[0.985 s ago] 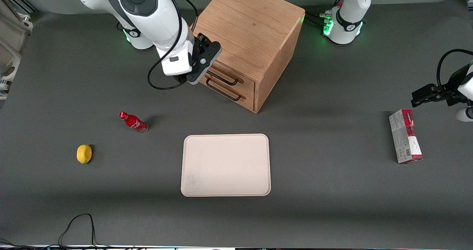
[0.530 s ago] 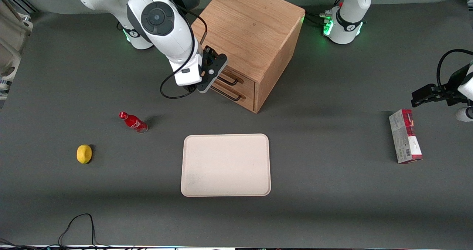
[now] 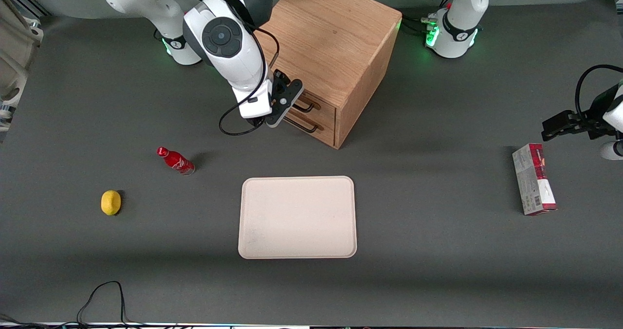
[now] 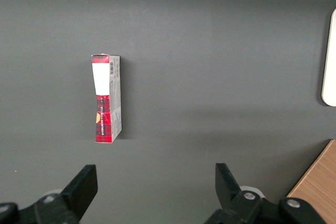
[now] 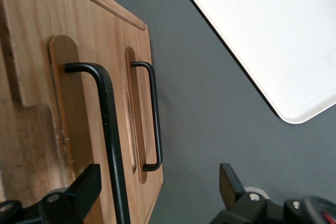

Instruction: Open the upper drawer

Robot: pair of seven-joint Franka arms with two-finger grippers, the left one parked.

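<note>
Upper drawer [image 3: 311,104] shut, mid-frame; spread-jawed gripper [image 3: 282,106] is approaching its black handle [image 5: 107,129], needing to straddle and clamp it.

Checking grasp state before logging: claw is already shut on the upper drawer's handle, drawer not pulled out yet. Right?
Not quite. The right wrist view shows the claw open, its fingers either side of the upper drawer's handle, not clamped. The upper drawer is not pulled out yet.

My gripper [image 3: 281,106], matt black plastic, sits before the upper drawer [image 5: 79,124] of grained oak; its handle [image 5: 107,129] is smooth black metal.
</note>
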